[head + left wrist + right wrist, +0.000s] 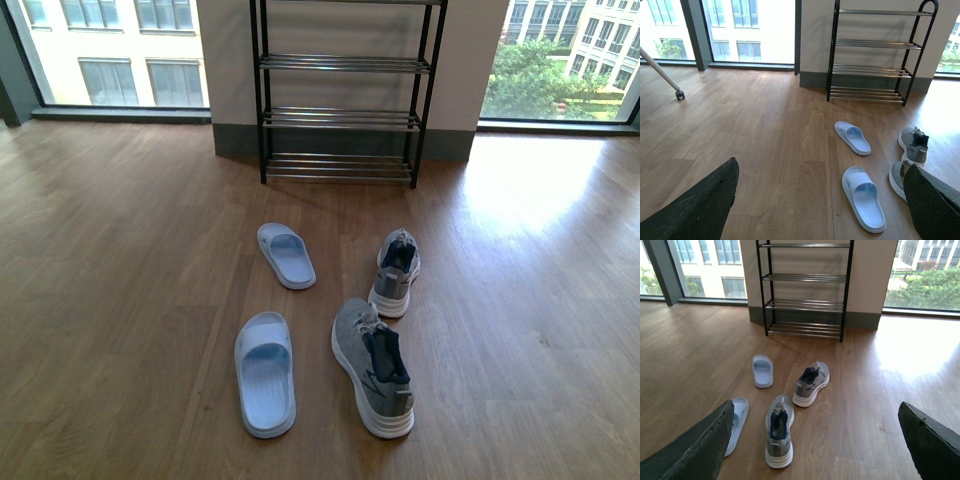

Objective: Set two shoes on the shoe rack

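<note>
Nothing had been gripped yet: both sneakers lay on the wooden floor and every tier of the shoe rack stood bare, so the task looked to be at its opening step, the reach for a first shoe. In the front view neither arm showed. The rack stood against the wall at twelve o'clock, the near sneaker lay close in at about one o'clock, and the far sneaker lay just beyond it, apart from it and well short of the rack. Two pale blue slides lay at eleven o'clock, one of them just beside the near sneaker at its nine o'clock. Each wrist view showed its dark fingers spread wide with nothing held between them, so the left jaws and right jaws were both wide and empty. The next move probably called for lowering the right jaws over the near sneaker, clear of the slide, and closing on its collar.
</note>
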You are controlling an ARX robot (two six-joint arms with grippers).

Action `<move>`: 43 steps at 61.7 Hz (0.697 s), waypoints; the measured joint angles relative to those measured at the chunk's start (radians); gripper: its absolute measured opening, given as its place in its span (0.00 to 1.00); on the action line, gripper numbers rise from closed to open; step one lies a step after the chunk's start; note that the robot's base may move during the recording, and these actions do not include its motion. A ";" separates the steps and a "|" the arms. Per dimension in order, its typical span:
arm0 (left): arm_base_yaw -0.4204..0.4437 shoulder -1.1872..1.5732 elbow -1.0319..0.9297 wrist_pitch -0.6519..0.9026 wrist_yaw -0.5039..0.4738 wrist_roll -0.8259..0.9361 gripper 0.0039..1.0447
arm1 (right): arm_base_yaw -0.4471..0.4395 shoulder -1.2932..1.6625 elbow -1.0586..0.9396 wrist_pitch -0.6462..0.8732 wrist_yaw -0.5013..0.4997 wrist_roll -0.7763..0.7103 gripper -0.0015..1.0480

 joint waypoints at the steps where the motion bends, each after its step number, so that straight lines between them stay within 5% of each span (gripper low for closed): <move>1: 0.000 0.000 0.000 0.000 0.000 0.000 0.91 | 0.000 0.000 0.000 0.000 0.000 0.000 0.91; 43: 0.000 0.000 0.000 0.000 0.000 0.000 0.91 | 0.000 0.000 0.000 0.000 0.000 0.000 0.91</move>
